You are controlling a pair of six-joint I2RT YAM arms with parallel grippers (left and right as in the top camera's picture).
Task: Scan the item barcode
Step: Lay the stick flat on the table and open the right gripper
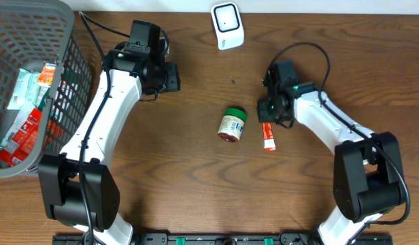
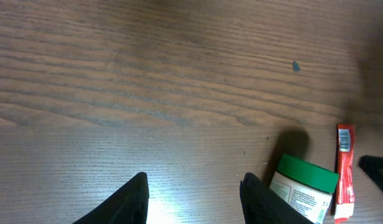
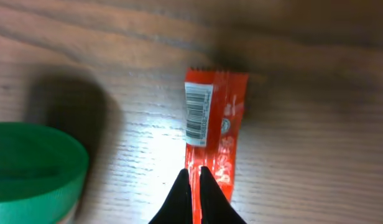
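Because the red sachet lies centre frame on the bench with its barcode up, my right tool hovers pinched shut over it, while the left tool hangs half-open and empty.

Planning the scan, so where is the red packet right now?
Overhead view: the red packet lies on the table right of centre, beside the green-lidded jar, with the right gripper over it.

The left arm reaches up from its base along the left side, its wrist turned toward the centre. The left gripper has its fingers partly spread. The right arm bends inward, and the right gripper points down with its fingers pressed together.
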